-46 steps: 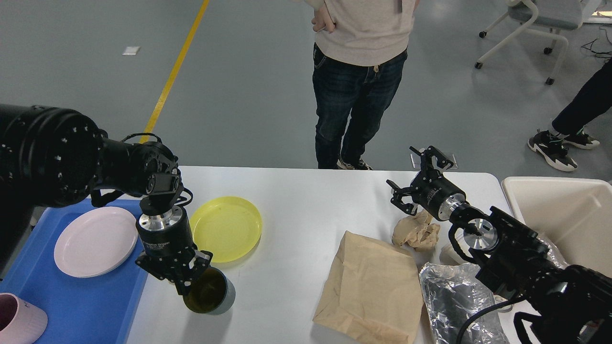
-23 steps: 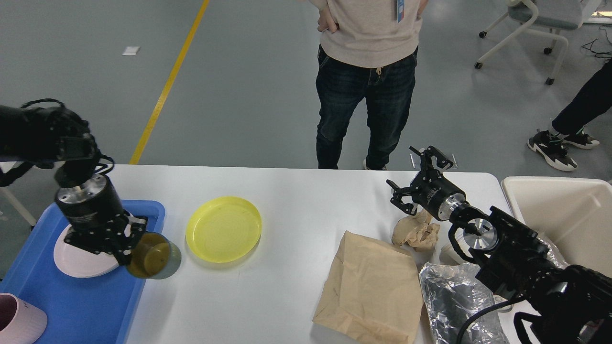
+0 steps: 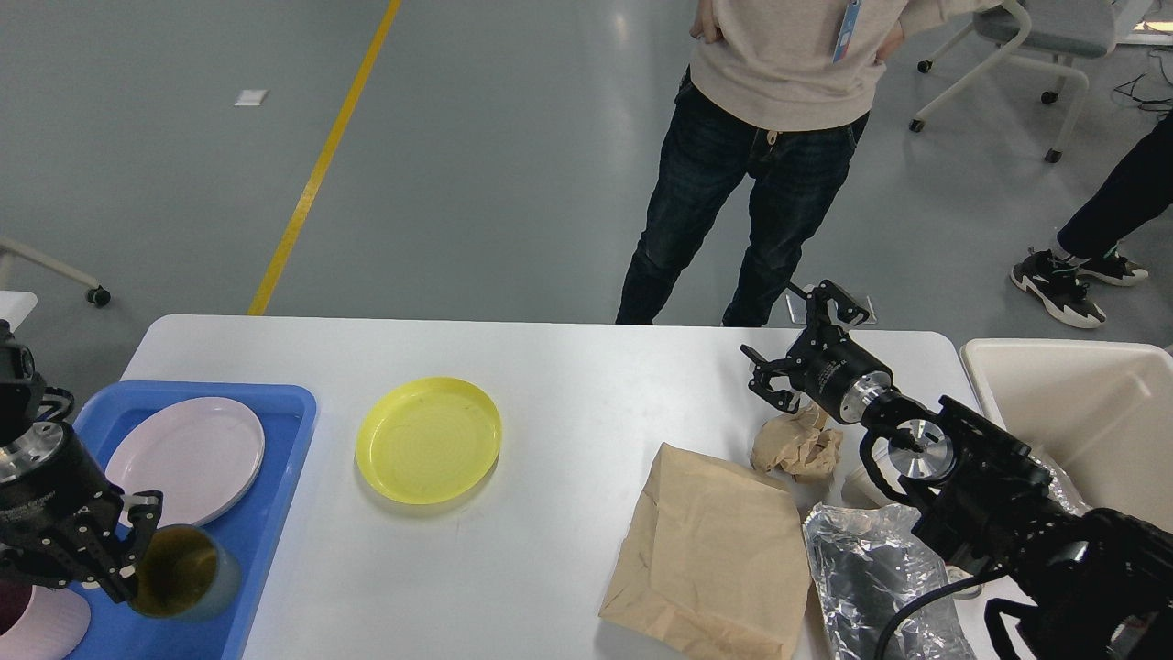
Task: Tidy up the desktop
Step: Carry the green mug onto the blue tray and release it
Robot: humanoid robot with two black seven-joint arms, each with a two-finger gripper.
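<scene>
The white desktop (image 3: 568, 385) fills the lower view. My left gripper (image 3: 110, 550) is shut on an olive-green cup (image 3: 183, 584) and holds it over the blue tray (image 3: 266, 477) at the near left. A pink plate (image 3: 188, 458) lies in the tray and a pink cup (image 3: 41, 628) shows at its near corner. A yellow plate (image 3: 429, 440) lies on the desktop left of centre. My right gripper (image 3: 806, 344) is open above a crumpled brown paper ball (image 3: 797, 445). A flat brown paper bag (image 3: 710, 550) and a silver foil bag (image 3: 866, 568) lie at the near right.
A cream-coloured bin (image 3: 1081, 412) stands off the desktop's right end. A person (image 3: 770, 137) stands just beyond the far edge. A second person's legs (image 3: 1100, 229) and a wheeled chair (image 3: 1017, 55) are at the far right.
My left gripper has carried the olive cup leftward from the desktop near the yellow plate to over the blue tray. The right arm has not moved. The person shifted to the right.
</scene>
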